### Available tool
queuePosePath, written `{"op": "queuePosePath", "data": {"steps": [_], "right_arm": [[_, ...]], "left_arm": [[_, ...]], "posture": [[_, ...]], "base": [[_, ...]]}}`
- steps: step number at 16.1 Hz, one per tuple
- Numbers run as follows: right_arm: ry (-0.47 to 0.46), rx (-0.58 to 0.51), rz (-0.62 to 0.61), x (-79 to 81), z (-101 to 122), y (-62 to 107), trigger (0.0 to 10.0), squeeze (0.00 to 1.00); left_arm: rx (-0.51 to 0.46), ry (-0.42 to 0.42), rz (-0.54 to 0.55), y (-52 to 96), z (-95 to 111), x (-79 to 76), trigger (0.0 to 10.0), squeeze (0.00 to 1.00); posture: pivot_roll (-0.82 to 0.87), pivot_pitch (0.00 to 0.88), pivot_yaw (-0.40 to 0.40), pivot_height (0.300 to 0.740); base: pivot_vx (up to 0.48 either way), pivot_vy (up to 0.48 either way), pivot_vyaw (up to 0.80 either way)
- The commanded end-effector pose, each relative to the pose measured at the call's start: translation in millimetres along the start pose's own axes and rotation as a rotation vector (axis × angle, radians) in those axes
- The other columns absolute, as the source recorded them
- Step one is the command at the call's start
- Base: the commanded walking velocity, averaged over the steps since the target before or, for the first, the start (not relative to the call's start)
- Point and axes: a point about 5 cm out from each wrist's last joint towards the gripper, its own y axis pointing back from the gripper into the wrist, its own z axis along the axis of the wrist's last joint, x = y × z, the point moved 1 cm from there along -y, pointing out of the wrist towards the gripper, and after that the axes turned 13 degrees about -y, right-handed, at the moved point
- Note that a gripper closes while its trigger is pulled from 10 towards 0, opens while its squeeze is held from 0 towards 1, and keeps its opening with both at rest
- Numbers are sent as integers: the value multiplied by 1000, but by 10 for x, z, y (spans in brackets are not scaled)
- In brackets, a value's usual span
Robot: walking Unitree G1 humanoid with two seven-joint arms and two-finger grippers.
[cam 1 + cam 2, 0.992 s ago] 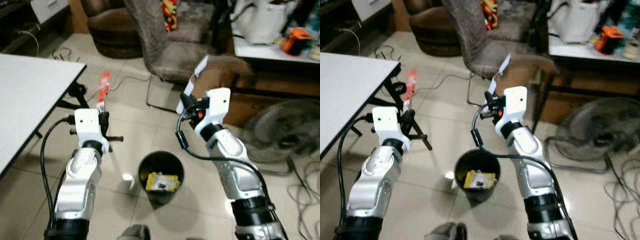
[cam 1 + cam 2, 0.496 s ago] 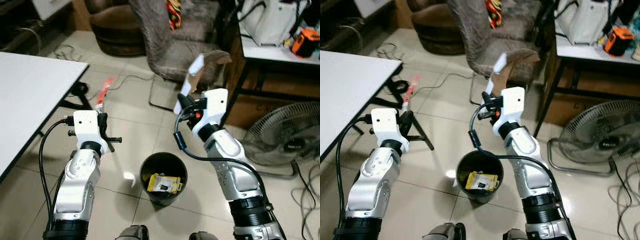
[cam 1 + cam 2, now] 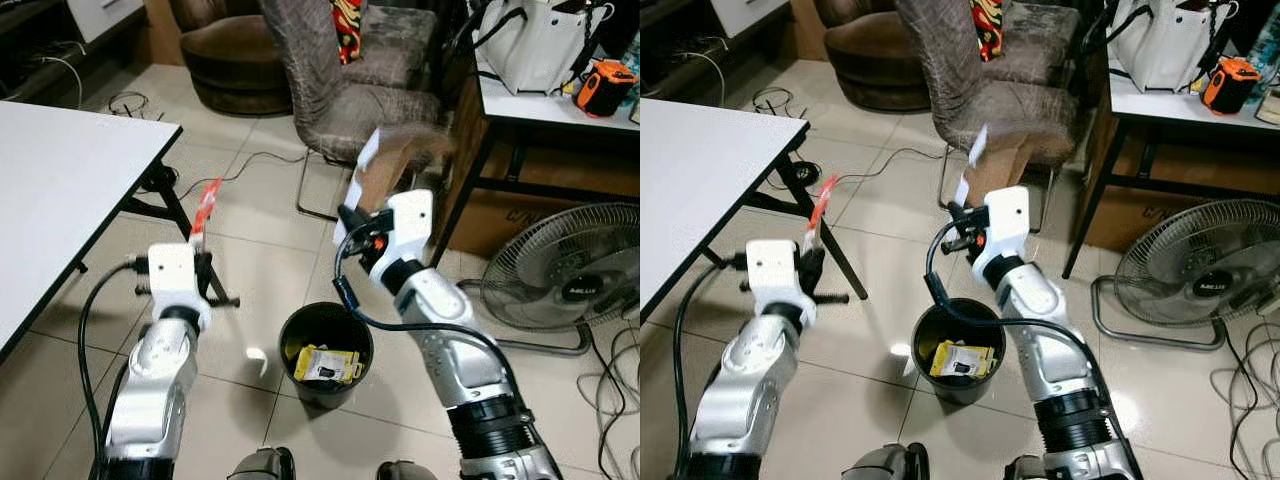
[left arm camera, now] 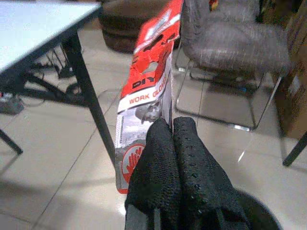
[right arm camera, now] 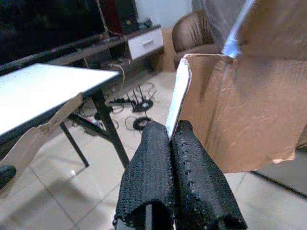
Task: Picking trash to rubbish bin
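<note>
On your far left you have the white table (image 3: 60, 190) on its black legs, with cables lying on the tiled floor (image 3: 260, 190) behind it. Just beside the table's near corner, your left gripper (image 4: 171, 125) is raised in front of you, its two black fingers pressed together on the lower edge of a red work-glove package (image 4: 148, 81), which stands up from the fingertips with its printed face tilted toward the table. In the head views that same package shows as a thin red strip above the left wrist. Below and between your two arms, the black rubbish bin (image 3: 325, 352) sits on the tiles with a yellow wrapper (image 3: 322, 363) already lying inside it; a small bright reflection shows on the floor just beside the bin, on the left arm's side. Your right gripper (image 5: 171, 130) is held up above the far side of the bin, its fingers closed on the white edge of a brown cardboard piece (image 5: 240, 115) that rises above the wrist and looks blurred in the head views. Behind that arm stands the grey upholstered chair (image 3: 350, 80), with a brown armchair (image 3: 225, 50) further back. To your right a black-framed desk carries a white bag (image 3: 530, 45) and an orange tool (image 3: 608, 85), and a floor fan (image 3: 565, 280) rests on the tiles near loose cables.
</note>
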Motion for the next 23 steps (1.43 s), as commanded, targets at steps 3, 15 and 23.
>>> {"op": "queuePosePath", "data": {"steps": [3, 15, 23], "right_arm": [[-10, 31, -20, 11, -127, 21, 10000, 0], [-58, 424, -64, -297, -968, 63, 10000, 0], [-32, 566, -19, -307, -1219, 20, 10000, 0]], "left_arm": [[37, -23, -32, 61, -137, -21, 0, 0], [189, -41, -204, 528, -506, -138, 0, 0], [300, -40, -350, 1069, -586, -124, 0, 0]], "posture": [[-24, 203, 79, 740], [72, 324, 98, 740], [187, 376, 135, 740]], "base": [[0, 0, 0], [0, 0, 0], [0, 0, 0]]}}
